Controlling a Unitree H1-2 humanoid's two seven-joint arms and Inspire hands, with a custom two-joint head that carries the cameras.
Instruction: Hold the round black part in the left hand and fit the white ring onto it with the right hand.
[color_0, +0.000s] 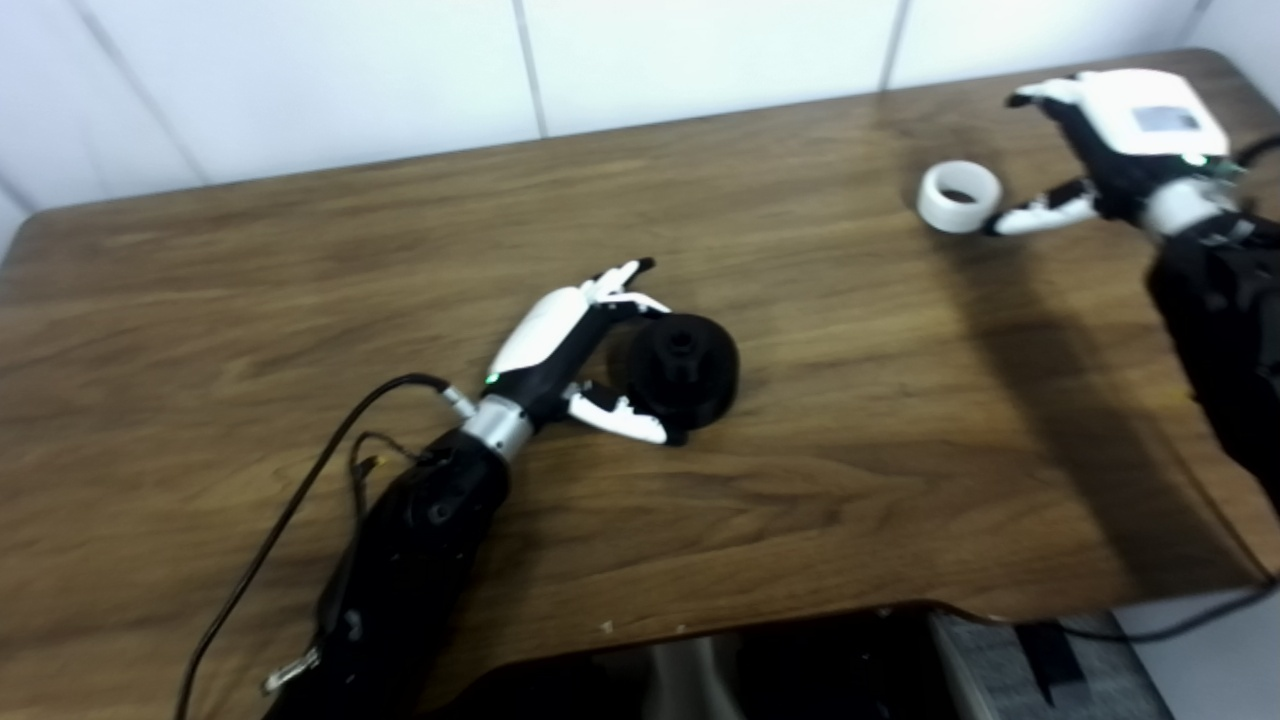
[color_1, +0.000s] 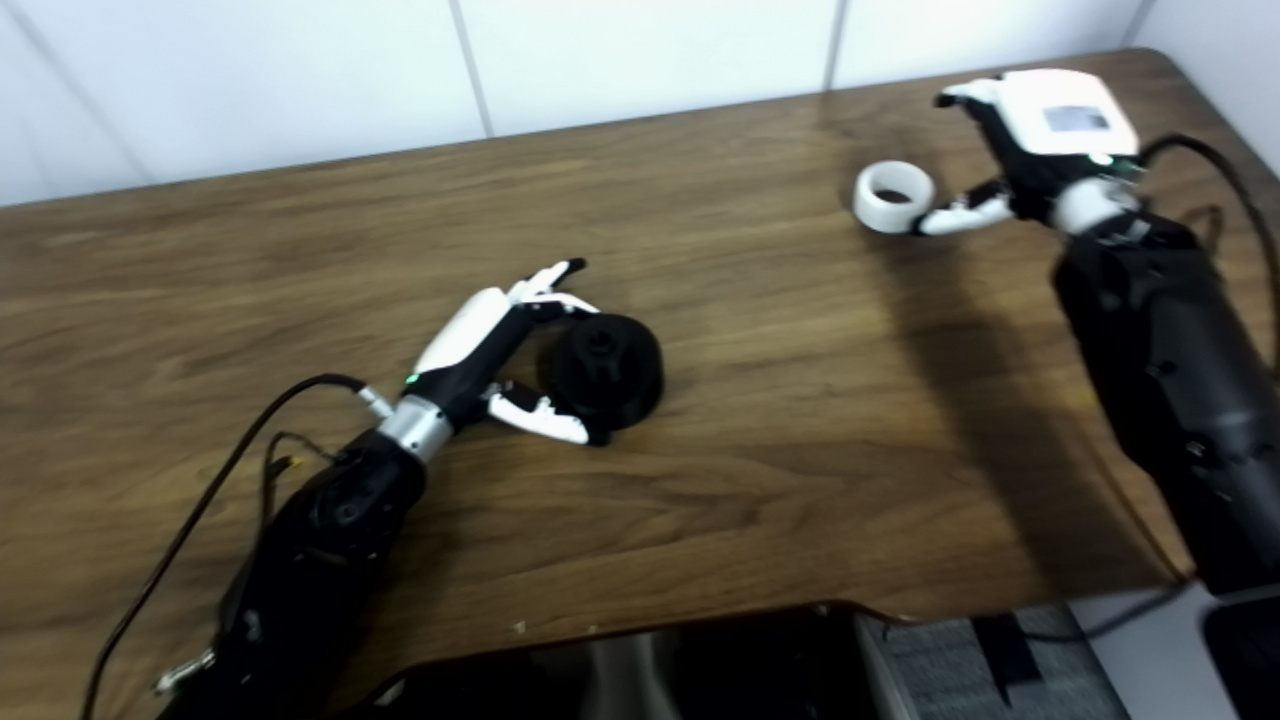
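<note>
The round black part (color_0: 684, 368) lies on the wooden table (color_0: 300, 280) near the middle. My left hand (color_0: 575, 345) is open around its left side, fingers above it and thumb below, close to or touching it. The white ring (color_0: 959, 196) lies on the table at the far right. My right hand (color_0: 1110, 150) is open just right of the ring, its thumb tip at the ring's edge and its fingers spread above. The same scene shows in the right eye view, with the part (color_1: 605, 370) and the ring (color_1: 894, 196).
A white tiled wall (color_0: 600, 60) runs behind the table's far edge. The table's front edge has a curved cut-out (color_0: 800, 620) with a dark chair below. A black cable (color_0: 290, 510) trails from my left wrist.
</note>
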